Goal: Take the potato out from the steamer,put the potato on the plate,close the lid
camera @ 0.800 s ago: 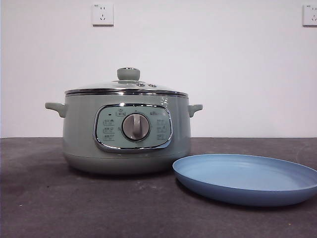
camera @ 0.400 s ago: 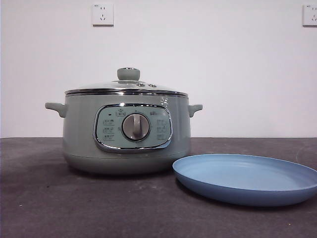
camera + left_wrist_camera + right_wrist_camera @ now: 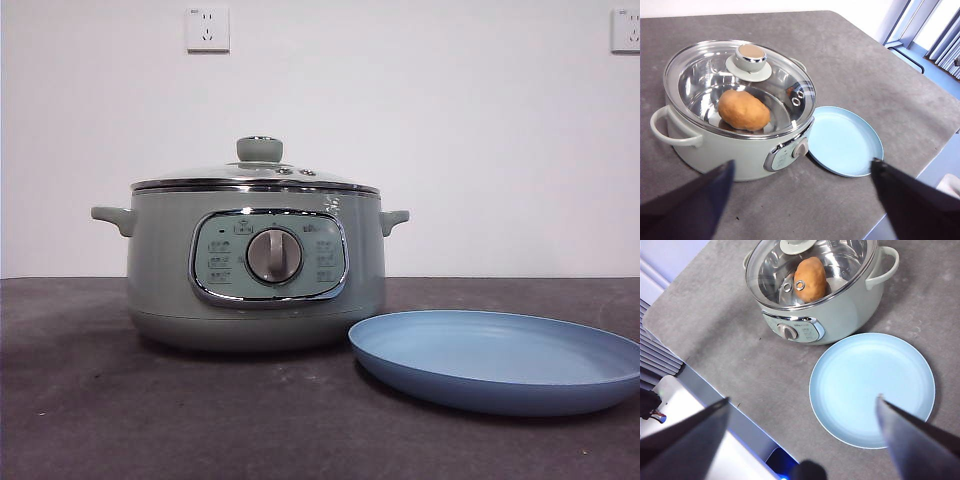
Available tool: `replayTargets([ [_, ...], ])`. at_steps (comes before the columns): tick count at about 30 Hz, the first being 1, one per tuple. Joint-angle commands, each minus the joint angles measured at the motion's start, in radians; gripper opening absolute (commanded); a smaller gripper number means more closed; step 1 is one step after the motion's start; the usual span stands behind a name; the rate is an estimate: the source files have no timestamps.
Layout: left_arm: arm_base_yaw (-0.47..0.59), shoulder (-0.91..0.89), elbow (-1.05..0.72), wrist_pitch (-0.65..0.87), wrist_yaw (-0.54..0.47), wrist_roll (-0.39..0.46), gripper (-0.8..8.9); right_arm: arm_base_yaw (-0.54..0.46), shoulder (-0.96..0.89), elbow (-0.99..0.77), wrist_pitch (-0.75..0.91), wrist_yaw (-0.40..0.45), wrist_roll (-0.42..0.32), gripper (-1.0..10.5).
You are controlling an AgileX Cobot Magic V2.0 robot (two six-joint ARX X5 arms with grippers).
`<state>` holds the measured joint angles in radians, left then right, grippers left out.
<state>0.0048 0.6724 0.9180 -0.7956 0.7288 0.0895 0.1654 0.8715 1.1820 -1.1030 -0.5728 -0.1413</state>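
Front view first: you are looking level across a dark grey, matte worktop (image 3: 90,400) that meets a plain white wall (image 3: 450,140), and on that wall you can count two sockets (image 3: 207,29), one high on each side. The left wrist view shows the worktop's rounded corner with a blue floor and window frames beyond it.

Count the things on the worktop and you get one of each. One steamer (image 3: 160,270), pale green, stands with its one silver dial (image 3: 274,256) facing you and two small side handles. One lid (image 3: 215,172) sits closed on it — glass, chrome-rimmed, with one green knob on top. One potato (image 3: 743,109) lies inside the steamer, seen through the glass in both wrist views. One blue plate (image 3: 480,385) lies flat just beside the steamer, bare.

Your left gripper (image 3: 800,172) hangs above the worktop with its jaws spread wide and released, gripping nothing; the steamer's front wall and part of the plate fall between them, and the potato lies beyond the jaw tips, nearer the one on the steamer's side. Your right gripper (image 3: 802,400) is also released, jaws wide apart — the plate lies between them, toward one jaw, with the steamer and potato farther out past the tips. Neither gripper touches anything.
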Motion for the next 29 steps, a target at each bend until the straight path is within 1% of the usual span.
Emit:
replayTargets([
  [1,-0.006,0.021,0.006,0.014,0.002,0.011,6.69,0.002,-0.001,0.001,0.003,0.002,0.01,6.9],
  [4,-0.024,0.053,0.014,0.029,-0.007,0.011,6.69,0.002,-0.001,0.001,0.004,0.002,0.011,6.9],
  [7,-0.061,0.11,0.044,0.05,-0.058,0.011,6.69,0.002,0.0,0.001,0.004,0.002,0.01,6.9],
  [11,-0.14,0.211,0.11,0.11,-0.115,0.011,6.69,0.002,0.003,0.001,0.006,0.002,0.011,6.9],
  [16,-0.248,0.379,0.214,0.18,-0.233,0.017,6.69,0.002,0.006,0.001,0.008,0.002,0.011,6.9],
  [20,-0.313,0.535,0.312,0.212,-0.301,0.048,6.69,0.002,0.008,0.001,0.011,0.002,0.013,6.9],
  [24,-0.358,0.689,0.412,0.229,-0.362,0.08,6.69,0.002,0.008,0.001,0.011,0.002,0.013,6.9],
  [29,-0.387,0.84,0.5,0.265,-0.421,0.102,6.69,0.002,0.008,0.001,0.01,0.002,0.013,6.9],
])
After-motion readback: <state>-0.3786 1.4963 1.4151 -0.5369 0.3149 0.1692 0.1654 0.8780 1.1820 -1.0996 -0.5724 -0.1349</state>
